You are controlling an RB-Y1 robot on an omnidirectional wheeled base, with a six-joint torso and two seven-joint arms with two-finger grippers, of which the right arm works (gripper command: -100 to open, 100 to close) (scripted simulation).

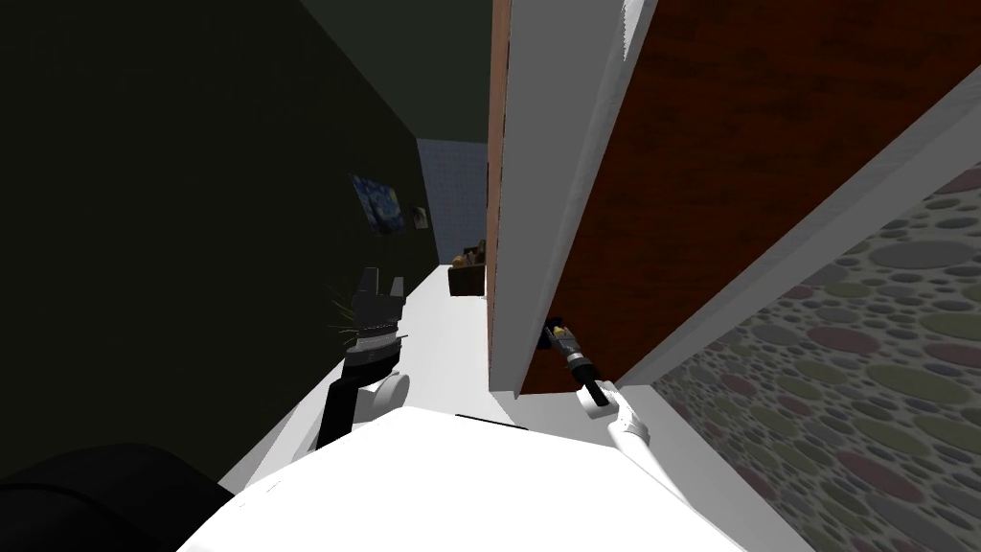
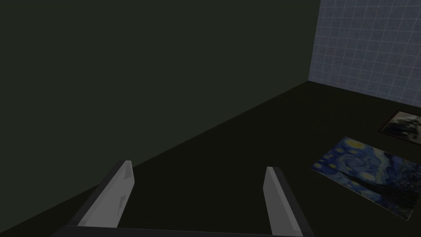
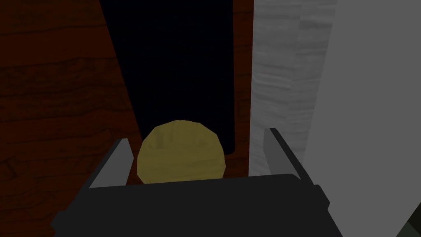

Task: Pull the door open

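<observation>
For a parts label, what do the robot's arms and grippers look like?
The left gripper and right gripper: two thin, light grey, blade-like fingers on a dark box. White right arm, dark at the wrist; dark left arm with a white joint.

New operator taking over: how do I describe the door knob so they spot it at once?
Find the red-brown wooden door beside the white frame. Near that edge, the knob sits between the open fingers of the right gripper. It is the only round, dull yellow thing there.
</observation>
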